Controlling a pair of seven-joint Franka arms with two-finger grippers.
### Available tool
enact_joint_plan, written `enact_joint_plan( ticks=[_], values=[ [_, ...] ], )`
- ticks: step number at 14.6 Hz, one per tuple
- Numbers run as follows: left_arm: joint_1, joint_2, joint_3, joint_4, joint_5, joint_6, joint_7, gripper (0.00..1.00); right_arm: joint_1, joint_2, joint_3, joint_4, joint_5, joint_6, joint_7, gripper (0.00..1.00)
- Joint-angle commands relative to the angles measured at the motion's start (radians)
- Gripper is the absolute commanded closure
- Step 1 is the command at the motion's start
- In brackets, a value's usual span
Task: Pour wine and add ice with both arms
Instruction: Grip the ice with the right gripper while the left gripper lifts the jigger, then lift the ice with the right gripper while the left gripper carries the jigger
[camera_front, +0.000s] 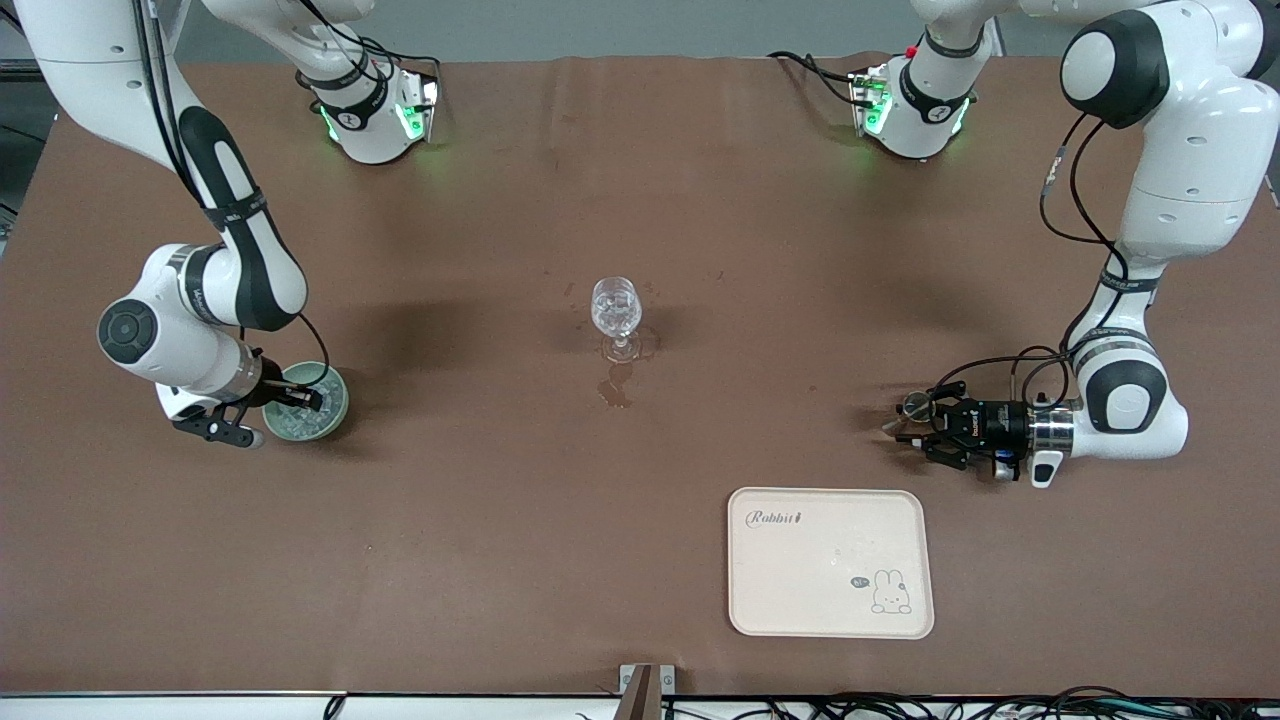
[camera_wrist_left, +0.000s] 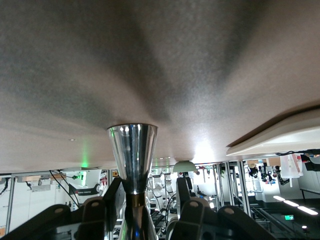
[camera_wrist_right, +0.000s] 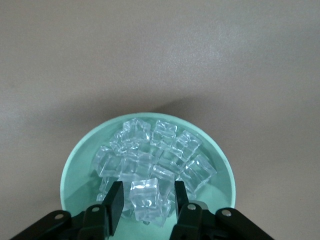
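Note:
The silvery hourglass jigger (camera_front: 914, 405) that holds the wine stands on the brown table toward the left arm's end. My left gripper (camera_front: 915, 425) lies level around its waist. In the left wrist view one finger (camera_wrist_left: 114, 197) rests against the jigger (camera_wrist_left: 132, 150), and a gap shows before the other finger. The pale green bowl (camera_front: 335, 405) of ice (camera_wrist_right: 160, 150) sits toward the right arm's end. My right gripper (camera_front: 300, 398) dips into it, and its open jaws straddle one clear cube (camera_wrist_right: 146, 197) with a gap on each side.
A clear stemmed wine glass (camera_front: 615, 305) stands mid-table, with a wet stain (camera_front: 615, 385) on the cloth just nearer the camera. A cream tray (camera_front: 830, 560) printed with a rabbit lies near the table's front edge, nearer the camera than the jigger.

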Motion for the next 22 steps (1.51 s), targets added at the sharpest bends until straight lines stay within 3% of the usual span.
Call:
enact_joint_plan(
  ticks=[1,5,10,17,22],
  values=[
    [-0.017,-0.012,0.002,0.002,-0.021,-0.001,-0.055,0.69,-0.009,-0.024,0.006,-0.028,0.022,-0.001,0.002,0.54],
    [-0.043,-0.012,0.002,0.019,-0.028,-0.001,-0.057,0.98,-0.012,-0.023,0.006,-0.023,0.022,0.003,0.002,0.58],
    [-0.075,-0.021,-0.009,0.058,-0.028,-0.002,-0.156,0.99,-0.013,-0.021,0.005,-0.020,0.022,0.019,0.000,0.58],
    [-0.075,-0.049,-0.096,0.067,-0.031,0.002,-0.331,0.99,-0.013,-0.021,0.005,-0.021,0.022,0.017,0.002,0.58],
    [-0.156,-0.101,-0.127,0.065,-0.027,0.077,-0.464,0.99,-0.021,-0.020,0.006,-0.025,0.022,0.014,0.002,0.67]
  ],
)
